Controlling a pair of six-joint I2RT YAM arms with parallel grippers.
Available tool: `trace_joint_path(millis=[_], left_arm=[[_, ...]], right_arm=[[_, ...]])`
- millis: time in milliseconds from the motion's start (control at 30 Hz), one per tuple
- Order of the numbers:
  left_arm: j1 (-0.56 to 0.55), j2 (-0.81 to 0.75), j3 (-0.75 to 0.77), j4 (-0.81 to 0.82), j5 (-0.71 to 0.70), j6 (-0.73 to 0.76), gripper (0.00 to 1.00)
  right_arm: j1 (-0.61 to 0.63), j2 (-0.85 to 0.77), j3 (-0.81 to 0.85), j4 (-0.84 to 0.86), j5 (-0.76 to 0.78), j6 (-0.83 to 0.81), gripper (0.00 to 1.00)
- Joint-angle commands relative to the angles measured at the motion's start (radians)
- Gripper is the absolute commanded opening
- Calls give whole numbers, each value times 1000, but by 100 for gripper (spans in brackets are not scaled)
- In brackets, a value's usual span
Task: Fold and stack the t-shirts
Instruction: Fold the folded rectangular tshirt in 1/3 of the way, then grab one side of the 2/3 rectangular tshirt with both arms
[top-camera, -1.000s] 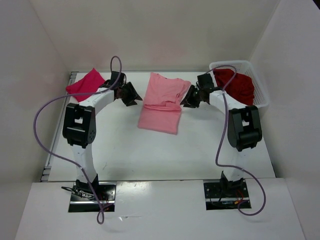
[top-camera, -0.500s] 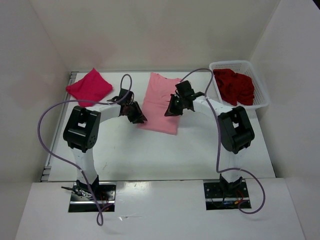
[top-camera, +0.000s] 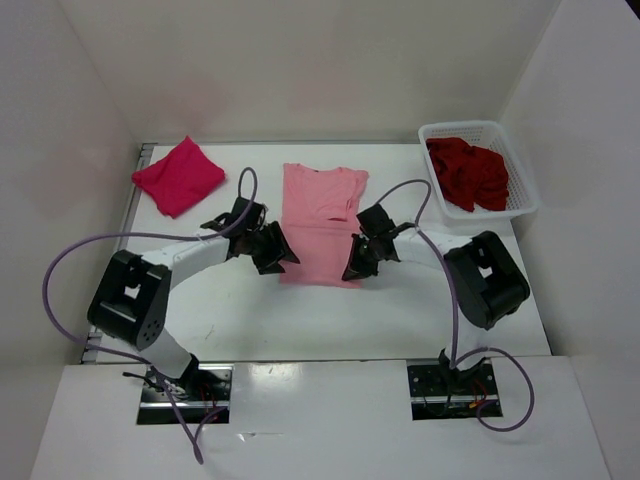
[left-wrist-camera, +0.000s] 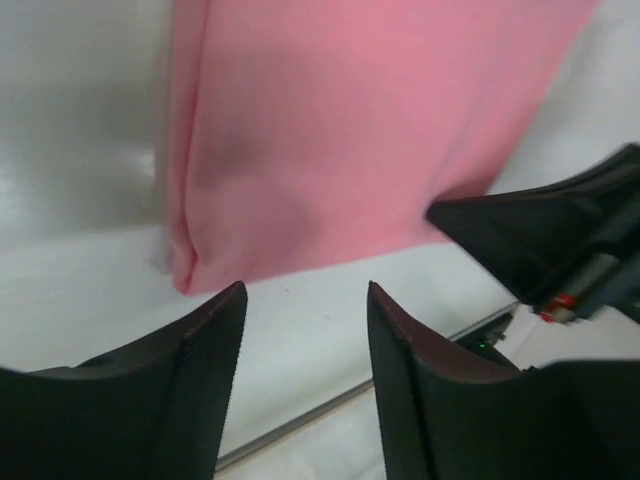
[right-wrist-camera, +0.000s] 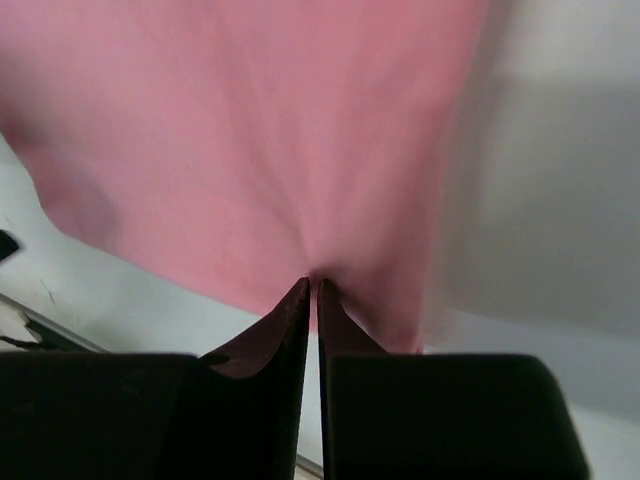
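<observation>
- I see the salmon shirt (top-camera: 320, 205) lying flat mid-table, collar toward 12 o'clock.
- right gripper (right-wrist-camera: 312, 288) is pinched tight on its near hem, at the 5 o'clock corner.
- left gripper (left-wrist-camera: 305, 300) has its fingers apart with nothing between, just off the 7 o'clock corner.
- crimson shirt (top-camera: 178, 176) sits at 10 o'clock.
- dark red shirt (top-camera: 468, 172) is in the basket (top-camera: 478, 127), 2 o'clock.
</observation>
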Motion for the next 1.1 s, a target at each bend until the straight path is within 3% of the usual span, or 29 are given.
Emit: trace_joint_path(millis=[0,67,100,200,333,567,733,767,900,1000,1067], left_arm=[[17,-106,30,-68,-13,24,60],[41,-139,8,-77,-42,35,61],[41,-140,-5,-91,-53,35,61],[41,-130,-74,-80,-64,45,61],[50,-49,-99,-33,-55,45,61],[50,55,-52,9,-64,55,55],[50,75,-52,20,-55,55,34],[50,75,-52,20,-55,55,31],[50,75,-61,20,-55,55,15],[50,42,-61,-12,-44,55,0],[50,3,-70,-39,-29,70,0]], right_arm=[[12,-72,-40,9,34,22,12],[12,-125,-49,9,34,31,18],[12,-151,-49,-4,34,43,29],[12,-254,-92,-14,58,69,44],[-13,-297,-172,6,58,83,46],[-48,-228,-201,49,67,83,48],[-48,-146,-201,89,54,74,48],[-48,-135,-201,98,43,74,38],[-48,-136,-201,108,43,74,14],[-48,-182,-201,75,43,84,7],[-20,-252,-229,37,43,110,5]])
